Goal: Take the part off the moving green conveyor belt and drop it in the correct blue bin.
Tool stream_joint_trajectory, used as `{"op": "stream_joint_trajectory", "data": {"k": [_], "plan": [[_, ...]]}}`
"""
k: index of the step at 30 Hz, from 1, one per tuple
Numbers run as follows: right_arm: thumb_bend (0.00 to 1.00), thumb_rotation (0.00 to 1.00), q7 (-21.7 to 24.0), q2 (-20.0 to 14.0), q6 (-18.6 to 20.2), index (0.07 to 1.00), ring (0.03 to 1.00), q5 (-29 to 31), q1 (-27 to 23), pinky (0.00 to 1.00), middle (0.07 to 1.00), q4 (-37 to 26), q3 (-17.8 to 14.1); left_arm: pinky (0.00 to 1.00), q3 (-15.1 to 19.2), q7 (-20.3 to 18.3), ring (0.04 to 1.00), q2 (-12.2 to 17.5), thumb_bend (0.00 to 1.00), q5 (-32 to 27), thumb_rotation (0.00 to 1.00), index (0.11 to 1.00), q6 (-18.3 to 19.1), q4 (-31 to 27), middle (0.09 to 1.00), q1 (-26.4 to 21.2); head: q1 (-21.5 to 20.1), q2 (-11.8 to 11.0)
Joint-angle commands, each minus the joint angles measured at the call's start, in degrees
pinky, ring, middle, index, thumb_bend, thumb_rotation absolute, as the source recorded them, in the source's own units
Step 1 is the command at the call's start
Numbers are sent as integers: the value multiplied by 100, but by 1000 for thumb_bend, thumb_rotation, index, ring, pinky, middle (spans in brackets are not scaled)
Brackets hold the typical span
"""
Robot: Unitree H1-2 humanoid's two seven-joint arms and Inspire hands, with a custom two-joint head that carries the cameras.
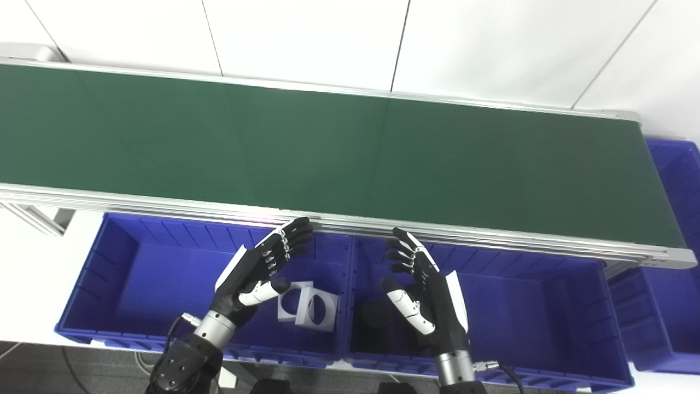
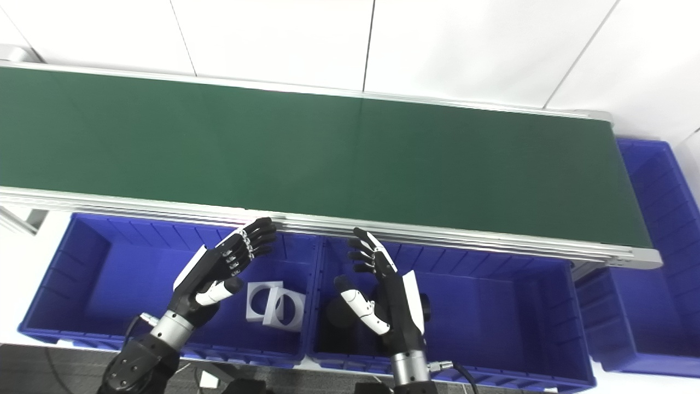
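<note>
Both the left hand (image 1: 257,268) and right hand (image 1: 424,290) are spread and hold nothing; white parts (image 1: 307,307) lie just below the left fingers (image 1: 290,238) in the blue bin (image 1: 126,273).

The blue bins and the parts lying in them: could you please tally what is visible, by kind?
Blue bins: 3, namely left, middle, and right at the belt's end
White square parts with round holes: 2, in the left bin
Black parts: at least 1, in the middle bin, partly hidden by the right hand
Total: at least 6
</note>
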Motion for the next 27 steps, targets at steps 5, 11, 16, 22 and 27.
{"op": "stream_joint_trajectory", "data": {"k": [5, 11, 16, 22, 27], "plan": [[618, 727, -141, 84, -321, 863, 776, 3, -163, 695, 823, 116, 101, 832, 200, -43, 860, 25, 1000, -39, 618, 887, -301, 87, 866, -156, -544, -159], [609, 708, -285, 76, -322, 863, 771, -96, -290, 692, 816, 315, 182, 857, 351, -204, 882, -8, 1000, -126, 623, 905, -304, 225, 882, -243, -536, -166], [605, 731, -361, -10, -322, 868, 771, -79, -301, 692, 819, 311, 225, 849, 425, -262, 880, -104, 1000, -73, 619, 897, -304, 228, 877, -245, -291, -123], [606, 734, -350, -68, -322, 867, 780, 103, -268, 702, 823, 266, 245, 822, 475, -213, 858, -158, 1000, 67, 624, 882, -304, 163, 857, -177, -107, -75], [578, 726, -355, -129, -322, 866, 771, 98, -221, 696, 819, 153, 240, 821, 493, -224, 855, -212, 1000, 62, 616, 880, -304, 78, 856, -121, 40, 26]]}}
